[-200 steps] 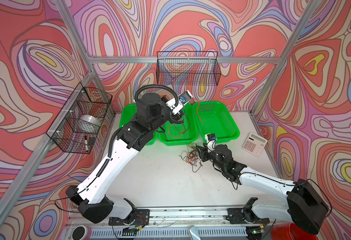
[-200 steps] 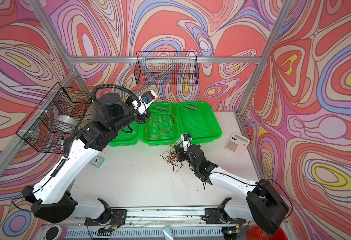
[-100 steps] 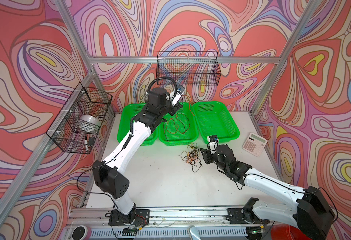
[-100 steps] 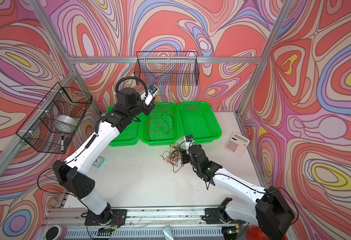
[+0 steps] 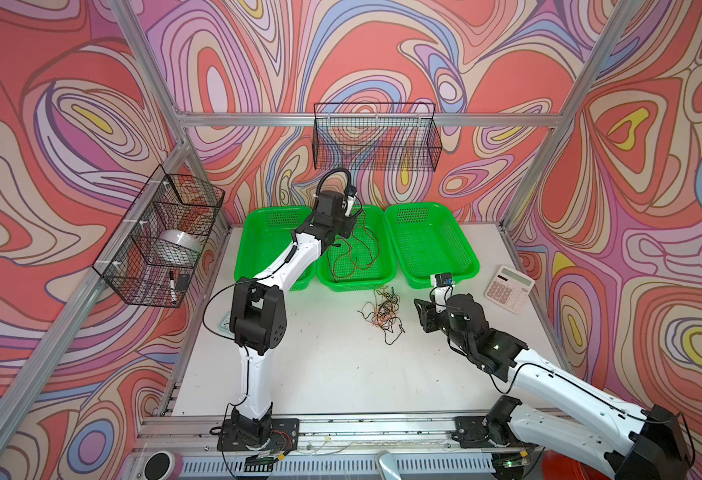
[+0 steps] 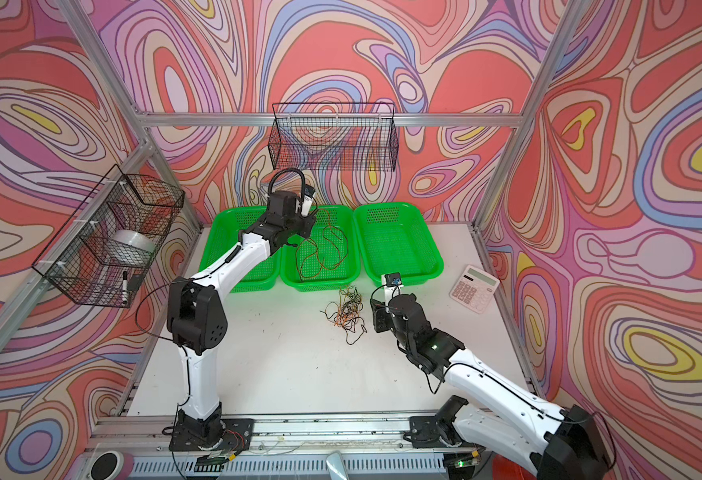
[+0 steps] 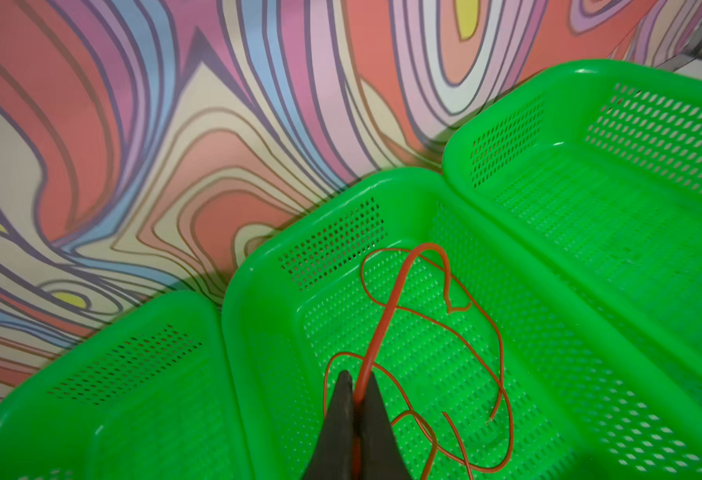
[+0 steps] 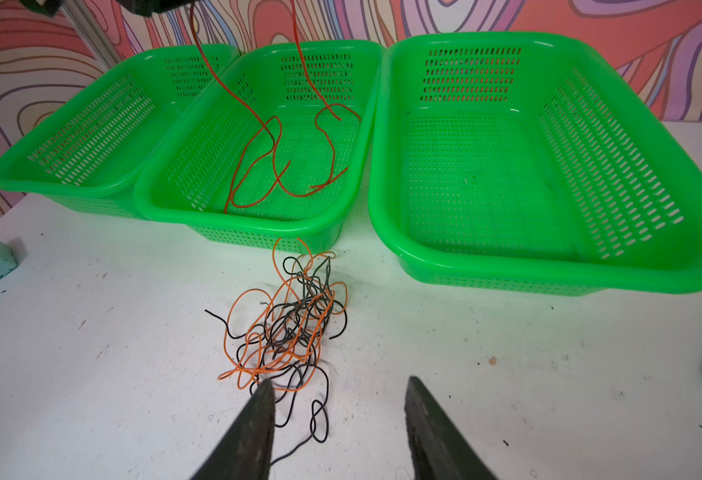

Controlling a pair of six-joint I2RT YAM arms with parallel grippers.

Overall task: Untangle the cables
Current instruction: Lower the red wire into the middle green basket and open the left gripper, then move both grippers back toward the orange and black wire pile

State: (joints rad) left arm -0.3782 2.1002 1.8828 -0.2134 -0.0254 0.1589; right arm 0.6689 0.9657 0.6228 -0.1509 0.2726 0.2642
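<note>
Table [image 8: 91, 374]: tangle [image 8: 287, 328] near right hand [image 8: 338, 384]; left hand [image 7: 355, 378] pinches red cable [image 7: 386, 316]

Open white tabletop [image 5: 320, 374] spreads in front and to the left of the tangled heap of thin orange and black wires [image 5: 382, 309]. Three green perforated plastic baskets [image 5: 428, 245] wall off the back. A thin red-brown wire [image 7: 386, 316], pinched in the left gripper [image 7: 357, 380], dangles across the middle basket [image 7: 341, 195]. A white calculator [image 5: 509, 289] occupies the right edge.
</note>
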